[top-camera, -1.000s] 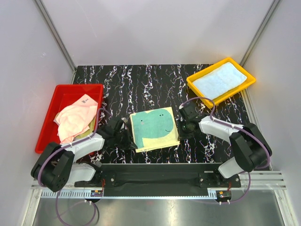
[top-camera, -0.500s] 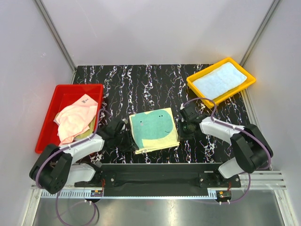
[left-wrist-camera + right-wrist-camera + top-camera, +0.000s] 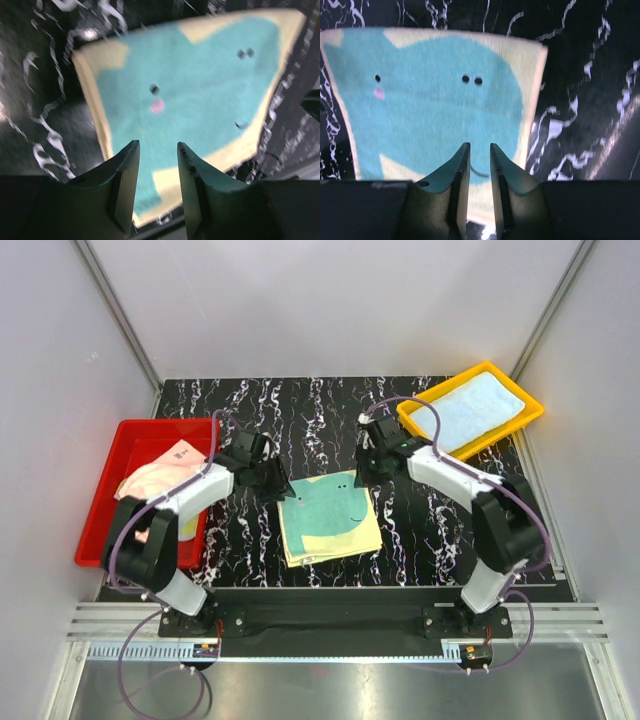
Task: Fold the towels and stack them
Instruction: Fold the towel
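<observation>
A folded yellow towel (image 3: pixel 328 522) with a teal whale print lies flat at the middle of the black marbled table (image 3: pixel 300 405), nearly square and slightly skewed, so no long axis stands out; its far edge runs between the two grippers and the cloth spreads from them toward the arms' bases; the left gripper (image 3: pixel 281 486) hangs at the far-left corner and the right gripper (image 3: pixel 362 477) at the far-right corner, each about equally close; in the left wrist view the fingers (image 3: pixel 125 175) stand well apart above the print with nothing between them; in the right wrist view the fingers (image 3: pixel 461 170) are parted by only a narrow gap, also empty, and whether either touches the cloth cannot be told; a light blue towel (image 3: pixel 475 412) rests in the yellow tray (image 3: pixel 412 423) at far right, probably the stack, nearer the right arm; a crumpled pink towel (image 3: pixel 150 490) waits in the red tray (image 3: pixel 165 423) at left.
</observation>
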